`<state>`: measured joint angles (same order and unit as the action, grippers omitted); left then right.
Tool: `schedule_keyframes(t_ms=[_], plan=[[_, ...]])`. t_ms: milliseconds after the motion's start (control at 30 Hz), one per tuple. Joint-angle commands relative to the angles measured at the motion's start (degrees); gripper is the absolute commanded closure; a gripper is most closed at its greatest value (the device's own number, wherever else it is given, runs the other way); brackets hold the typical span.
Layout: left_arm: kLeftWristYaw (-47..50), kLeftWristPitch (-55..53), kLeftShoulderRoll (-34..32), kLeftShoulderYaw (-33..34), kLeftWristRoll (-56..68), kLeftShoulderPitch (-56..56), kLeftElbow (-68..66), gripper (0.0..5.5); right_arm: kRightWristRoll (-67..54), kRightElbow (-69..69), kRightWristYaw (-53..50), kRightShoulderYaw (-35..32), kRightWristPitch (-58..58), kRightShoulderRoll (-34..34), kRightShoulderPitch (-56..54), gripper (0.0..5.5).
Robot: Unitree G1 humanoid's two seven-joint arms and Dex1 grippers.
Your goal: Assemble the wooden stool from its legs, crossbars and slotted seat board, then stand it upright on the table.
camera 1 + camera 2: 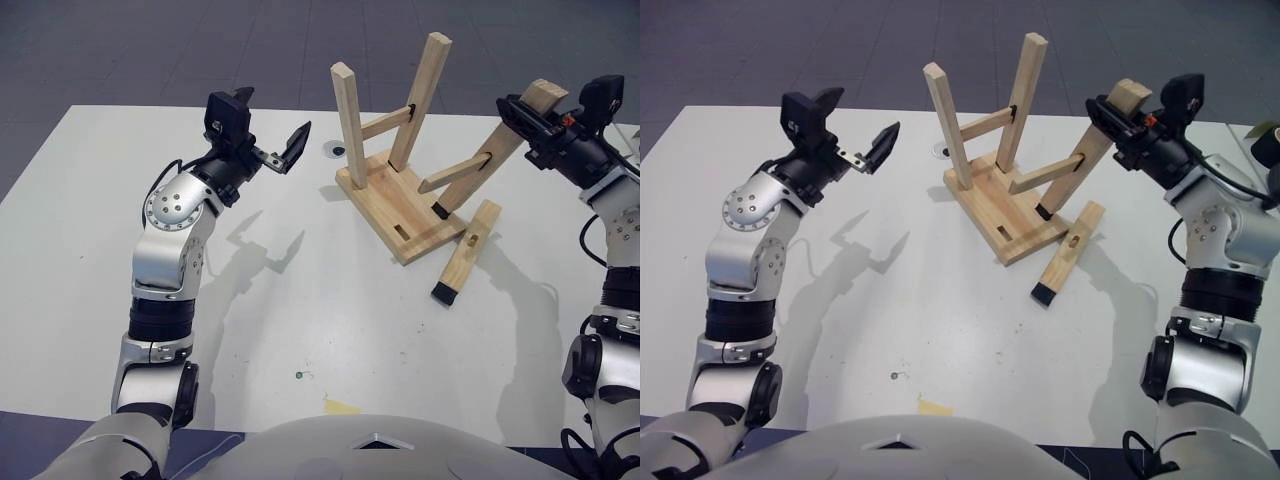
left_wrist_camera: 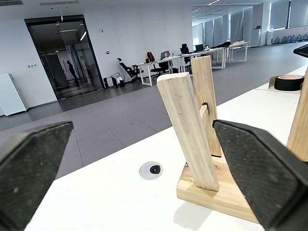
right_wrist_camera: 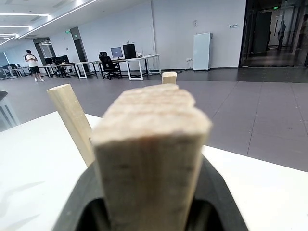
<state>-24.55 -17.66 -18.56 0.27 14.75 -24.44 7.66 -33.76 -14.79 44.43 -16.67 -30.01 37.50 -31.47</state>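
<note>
The left fingers stand apart above table; right fingers clamp 1 leg; loose leg beside seat board

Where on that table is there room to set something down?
The wide bare stretch of table between the left arm and the loose leg is free. It is crowded on the right, around the seat board, its standing legs and the right gripper holding one.
</note>
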Motion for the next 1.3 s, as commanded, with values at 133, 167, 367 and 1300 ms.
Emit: schedule_keyframes(t_ms=[133, 167, 367, 1300], plan=[[-0.16, 0.19, 0.35, -0.52, -0.58, 0.74, 0.12, 0.1, 2.55, -2.16, -1.41, 1.08, -0.36, -0.49, 0.12, 4.48], [-0.1, 0.18, 0.38, -0.5, -0.57, 0.81, 0.14, 0.1, 2.92, -2.44, -3.11, 1.43, -1.87, -1.28, 1.37, 4.48], [0.29, 0.07, 0.64, -0.95, -0.77, 1.75, 0.74, 0.1, 3.55, 5.09, -12.37, 7.37, -7.95, -10.62, 15.29, 4.48], [-0.11, 0.78, 0.79, -1.34, -1.14, 1.43, 0.01, 0.1, -1.82, 26.24, -39.82, -0.56, -0.56, -26.94, 13.05, 3.56]])
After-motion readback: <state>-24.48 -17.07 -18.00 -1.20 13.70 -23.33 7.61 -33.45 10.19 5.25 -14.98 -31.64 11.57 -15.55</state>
